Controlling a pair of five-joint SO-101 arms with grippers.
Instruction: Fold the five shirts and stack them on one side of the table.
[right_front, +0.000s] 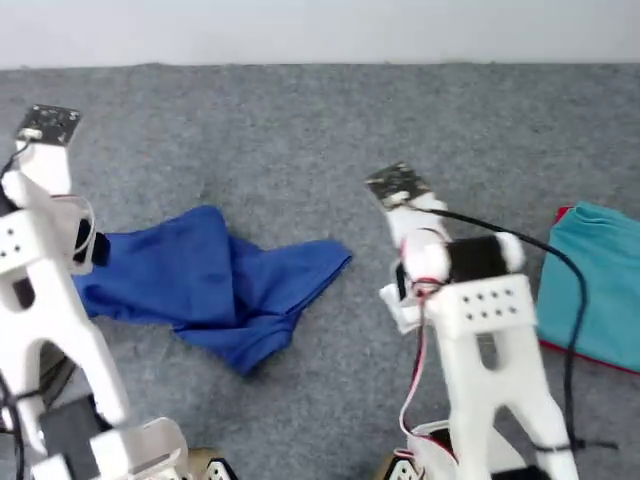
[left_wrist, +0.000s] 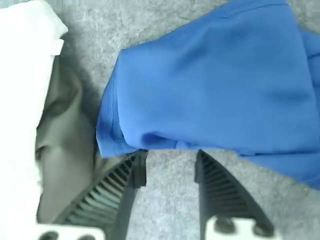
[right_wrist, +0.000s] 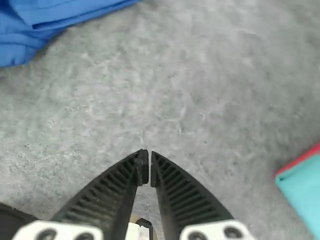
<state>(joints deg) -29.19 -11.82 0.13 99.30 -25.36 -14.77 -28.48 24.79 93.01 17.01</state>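
A crumpled blue shirt (right_front: 222, 282) lies on the grey table, left of the middle. My left gripper (left_wrist: 167, 161) is open well above the table at the shirt's edge (left_wrist: 210, 85), with nothing between its fingers. A white shirt (left_wrist: 22, 75) and an olive-grey shirt (left_wrist: 62, 135) lie right beside that edge. My right gripper (right_wrist: 145, 161) is shut on nothing, over bare table some way from the blue shirt (right_wrist: 35, 20). A teal shirt (right_front: 592, 282) lies on a red one (right_front: 562, 214) at the table's right edge; the teal shirt's corner (right_wrist: 306, 192) also shows in the right wrist view.
The left arm (right_front: 40, 270) stands at the table's left edge and the right arm (right_front: 470, 320) right of the middle, with a black cable (right_front: 575, 330) looping off it. Bare grey table (right_front: 300, 130) stretches behind the blue shirt up to the far wall.
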